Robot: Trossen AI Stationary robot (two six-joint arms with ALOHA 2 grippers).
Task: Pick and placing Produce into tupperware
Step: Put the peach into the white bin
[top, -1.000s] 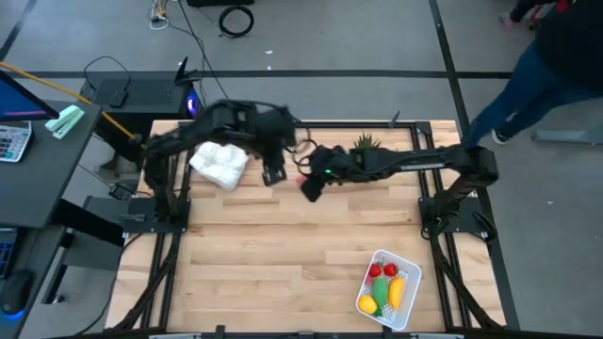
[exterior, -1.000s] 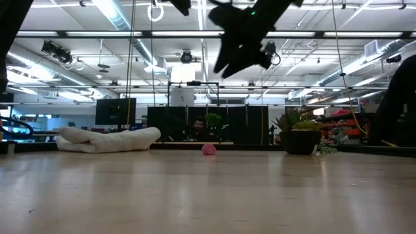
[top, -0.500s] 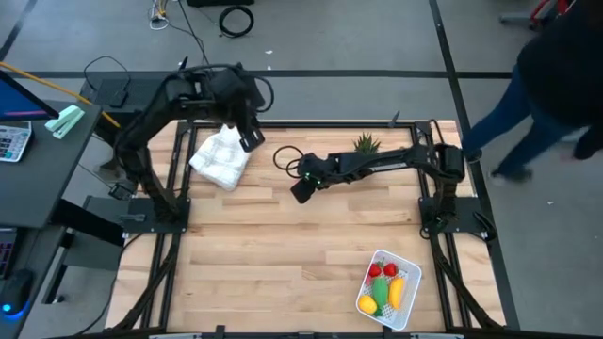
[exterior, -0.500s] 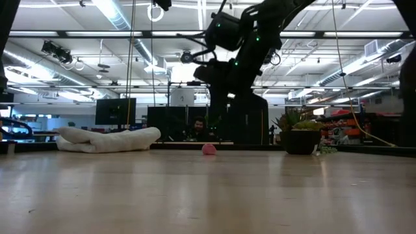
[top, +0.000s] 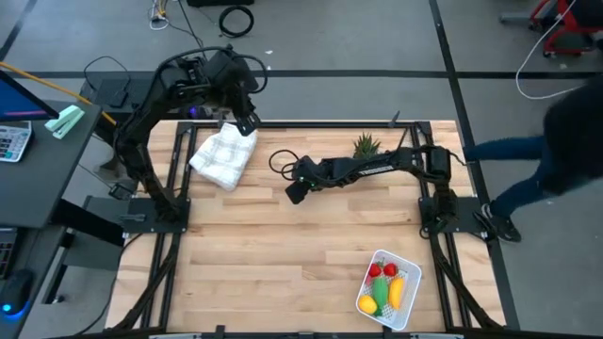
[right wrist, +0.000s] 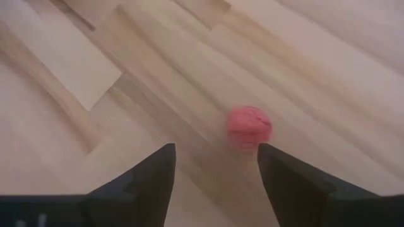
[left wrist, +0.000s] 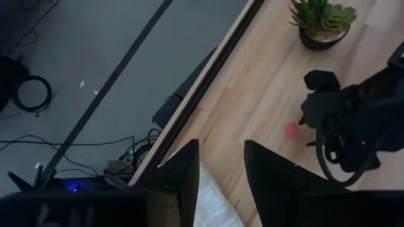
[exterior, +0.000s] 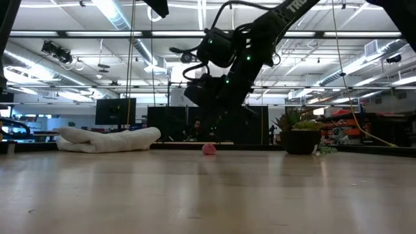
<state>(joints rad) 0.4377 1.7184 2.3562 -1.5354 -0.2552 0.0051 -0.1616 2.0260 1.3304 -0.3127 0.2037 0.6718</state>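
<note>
My worktop (top: 283,254) is pale wood planks, framed by black rails. Grey concrete floor (top: 377,38) around it, crossed by dark seam lines. Coiled black cable (top: 236,19) on the floor beyond the far edge. A dark desk (top: 47,169) stands to one side, with a calculator (top: 11,143) at its edge. A person (top: 556,141) in dark clothes walks past on the other side. Looking level across: open hall, exposed ceiling with long strip lights (exterior: 78,32), monitors (exterior: 116,110) and dark partitions at the back.

White lettering runs along the right arm (exterior: 292,8) near the top of the low view, too cut off to read; nothing else bears legible writing
</note>
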